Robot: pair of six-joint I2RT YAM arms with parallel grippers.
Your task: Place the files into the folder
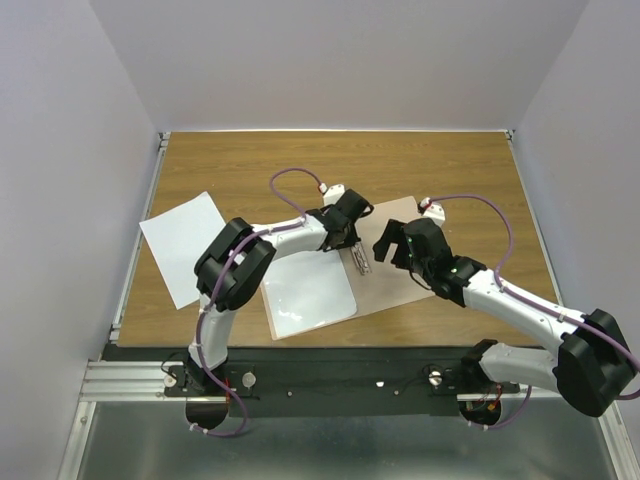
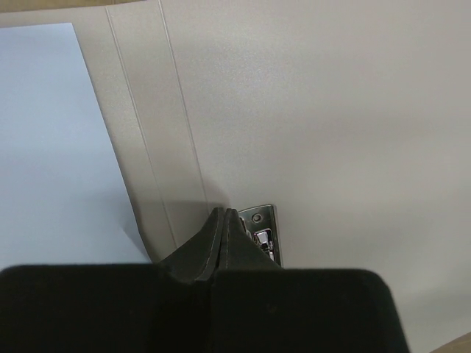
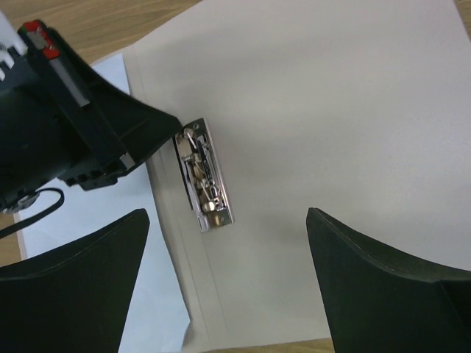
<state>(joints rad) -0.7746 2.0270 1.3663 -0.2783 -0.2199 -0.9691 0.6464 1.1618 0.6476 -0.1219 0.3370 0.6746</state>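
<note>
The top external view shows two white sheets. The first sheet [image 1: 183, 247] is laid on the wooden table [image 1: 450, 170] at the left, well apart from the folder. The second sheet [image 1: 308, 292] is laid nearer the front, and it lies on the left part of the one tan folder [image 1: 385, 288], which is spread flat at the middle of the table. One metal clip [image 1: 359, 260] is seen near the middle of the open folder. Two grippers are counted. The left gripper [image 1: 350, 245] is lowered to the far end of the clip, and the right gripper [image 1: 390, 242] is held above the folder, just right of the clip.

In the left wrist view, the left gripper's two fingers [image 2: 213, 243] are pressed together into one point, with nothing seen between them. That point is set just beside the clip's end. Two crease lines [image 2: 140, 125] are seen running along the folder between the second sheet and the clip.

In the right wrist view, the right gripper's two fingers [image 3: 81, 287] are spread wide and nothing is held. The clip and the bare folder leaf are seen between them. The left gripper's tip is set at the clip's upper end; whether contact is made cannot be told.
</note>
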